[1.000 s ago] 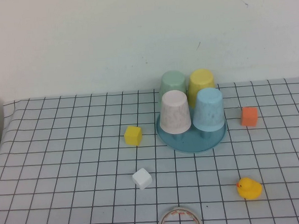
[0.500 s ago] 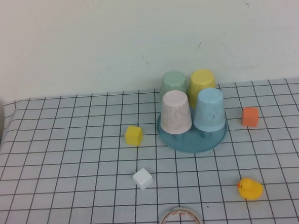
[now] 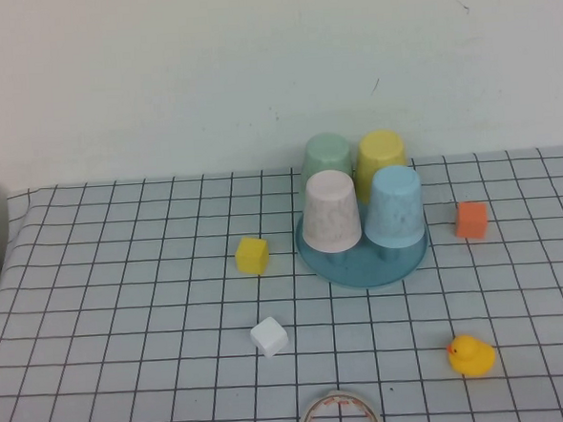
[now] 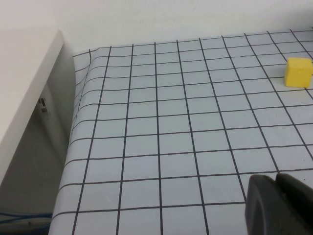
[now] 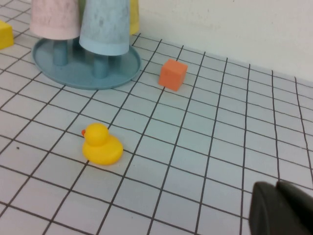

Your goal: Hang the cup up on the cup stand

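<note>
Light blue cup: upside down on a peg of the cup stand, front right. Right gripper: fingers together, empty, over bare cloth, well apart from the cup. Left gripper: fingers together, empty, far off. Both grippers cut off at frame edge; pegs mostly hidden.

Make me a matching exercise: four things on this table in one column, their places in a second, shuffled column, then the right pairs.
Things:
1. light blue cup
2. rubber duck
3. orange cube
4. yellow cube

Places:
A. on the cloth, left of the cup stand
B. upside down on a stand peg
C. on the cloth, right of the stand
D. near front edge, right side

Pairs: 1-B, 2-D, 3-C, 4-A
</note>
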`<state>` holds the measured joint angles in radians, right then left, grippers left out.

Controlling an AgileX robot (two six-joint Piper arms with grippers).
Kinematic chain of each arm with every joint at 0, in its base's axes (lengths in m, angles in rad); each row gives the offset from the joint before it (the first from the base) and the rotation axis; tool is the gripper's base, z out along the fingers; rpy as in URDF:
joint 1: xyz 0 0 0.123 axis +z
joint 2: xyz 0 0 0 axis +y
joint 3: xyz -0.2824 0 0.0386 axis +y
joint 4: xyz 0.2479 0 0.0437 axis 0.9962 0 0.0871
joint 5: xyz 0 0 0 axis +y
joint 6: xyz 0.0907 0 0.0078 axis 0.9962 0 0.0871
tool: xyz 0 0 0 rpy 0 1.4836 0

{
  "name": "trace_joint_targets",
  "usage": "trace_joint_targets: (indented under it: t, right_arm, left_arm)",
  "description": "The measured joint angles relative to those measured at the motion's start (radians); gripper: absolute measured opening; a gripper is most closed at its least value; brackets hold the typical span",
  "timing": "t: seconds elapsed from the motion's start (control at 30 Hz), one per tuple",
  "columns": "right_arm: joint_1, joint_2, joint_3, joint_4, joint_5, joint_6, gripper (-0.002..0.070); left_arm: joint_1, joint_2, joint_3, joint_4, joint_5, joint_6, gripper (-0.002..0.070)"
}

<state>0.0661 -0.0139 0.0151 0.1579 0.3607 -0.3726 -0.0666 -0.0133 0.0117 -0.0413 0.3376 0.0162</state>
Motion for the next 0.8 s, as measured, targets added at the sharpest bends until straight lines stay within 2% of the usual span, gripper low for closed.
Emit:
trace_joint_targets:
  t: [0.2, 0.47, 0.8]
  right_arm:
    - [0.000, 0.000, 0.000, -0.016, -0.002, 0.068, -0.0001]
    - [0.000, 0.000, 0.000, -0.212, -0.008, 0.353, -0.0001]
    - [-0.046, 0.000, 0.000, -0.234, -0.008, 0.394, -0.0001]
  left_arm:
    - [0.000, 0.000, 0.000, 0.000, 0.000, 0.000, 0.0000]
    - [0.000, 0.000, 0.000, 0.000, 0.000, 0.000, 0.0000]
    - [0.000, 0.000, 0.000, 0.000, 0.000, 0.000, 0.0000]
